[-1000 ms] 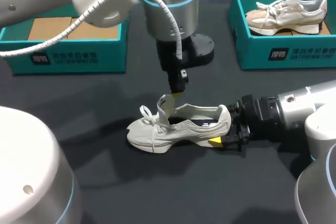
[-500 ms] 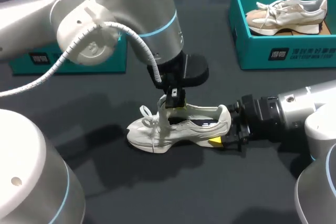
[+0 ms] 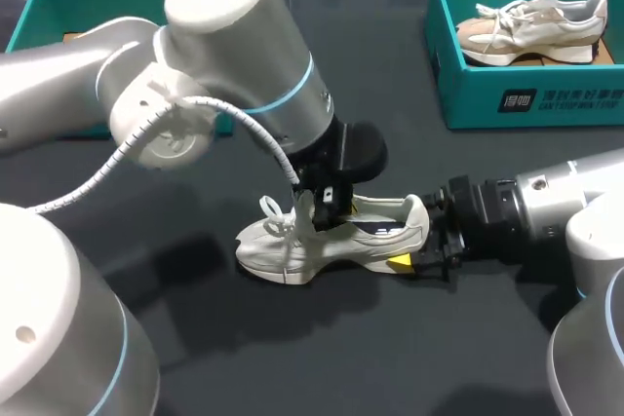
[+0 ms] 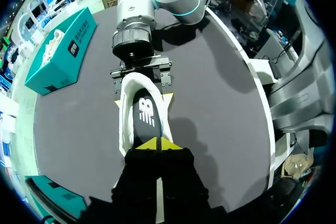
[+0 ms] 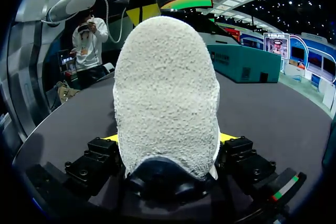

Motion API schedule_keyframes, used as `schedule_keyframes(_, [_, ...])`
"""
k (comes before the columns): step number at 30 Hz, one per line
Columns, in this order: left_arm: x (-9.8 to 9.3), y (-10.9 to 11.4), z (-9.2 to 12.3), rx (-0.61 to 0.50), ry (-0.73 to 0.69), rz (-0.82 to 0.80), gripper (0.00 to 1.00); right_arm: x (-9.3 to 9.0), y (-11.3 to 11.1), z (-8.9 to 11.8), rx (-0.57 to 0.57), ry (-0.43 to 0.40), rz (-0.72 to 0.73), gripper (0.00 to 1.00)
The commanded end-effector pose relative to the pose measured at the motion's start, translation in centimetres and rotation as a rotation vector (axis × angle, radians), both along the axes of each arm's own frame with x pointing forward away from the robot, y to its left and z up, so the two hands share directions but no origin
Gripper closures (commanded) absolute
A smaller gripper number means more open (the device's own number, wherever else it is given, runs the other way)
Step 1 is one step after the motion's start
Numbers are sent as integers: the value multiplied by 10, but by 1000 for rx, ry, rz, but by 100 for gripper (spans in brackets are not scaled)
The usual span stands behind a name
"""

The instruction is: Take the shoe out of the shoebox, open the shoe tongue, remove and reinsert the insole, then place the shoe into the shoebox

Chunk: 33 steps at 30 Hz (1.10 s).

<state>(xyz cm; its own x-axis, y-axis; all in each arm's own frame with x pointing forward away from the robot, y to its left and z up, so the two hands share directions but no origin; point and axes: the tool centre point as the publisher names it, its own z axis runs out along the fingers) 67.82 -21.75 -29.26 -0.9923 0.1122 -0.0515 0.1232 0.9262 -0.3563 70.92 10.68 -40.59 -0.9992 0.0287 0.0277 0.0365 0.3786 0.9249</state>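
A pale grey sneaker (image 3: 331, 236) stands upright on the dark table, toe to the left. My right gripper (image 3: 421, 250) is shut on its heel, one yellow tip on each side; in the right wrist view the fuzzy heel collar (image 5: 165, 93) fills the space between the fingers. My left gripper (image 3: 327, 204) is shut and reaches down into the shoe's opening, just behind the raised tongue (image 3: 306, 204). In the left wrist view its joined yellow tips (image 4: 157, 144) rest over the front of the dark insole (image 4: 147, 116). Nothing shows between them.
A teal shoebox (image 3: 526, 99) at the back right holds a second sneaker (image 3: 531, 28). Another teal box (image 3: 39, 7) sits at the back left, partly hidden by my left arm. The left arm's elbow hangs over the table's left middle.
My left gripper has come down from above the tongue into the shoe's opening, and the left arm has swung lower and nearer. The right arm and the shoe have stayed put.
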Motion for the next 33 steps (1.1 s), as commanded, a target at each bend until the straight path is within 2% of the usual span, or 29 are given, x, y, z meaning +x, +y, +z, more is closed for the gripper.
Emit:
schedule_keyframes(1, [1,-4,-4,2,2,-2,100,-1,1,1,-5,0,-2,100])
schedule_keyframes(3, [1,-4,-4,2,2,-2,100,-1,1,1,-5,0,-2,100])
schedule_keyframes(6, [10,-18,-19,25,12,12,100,-1,1,1,-5,0,-2,100])
schedule_keyframes(11, [19,-32,-26,37,9,12,100,-1,1,1,-5,0,-2,100])
schedule_keyframes(19, [21,-38,-43,78,44,14,100,-1,1,1,-5,0,-2,100])
schedule_keyframes(24, [22,-36,-58,125,75,26,100,-1,1,1,-5,0,-2,100])
schedule_keyframes(33, [16,-16,-79,170,186,14,100,-1,1,1,-5,0,-2,100])
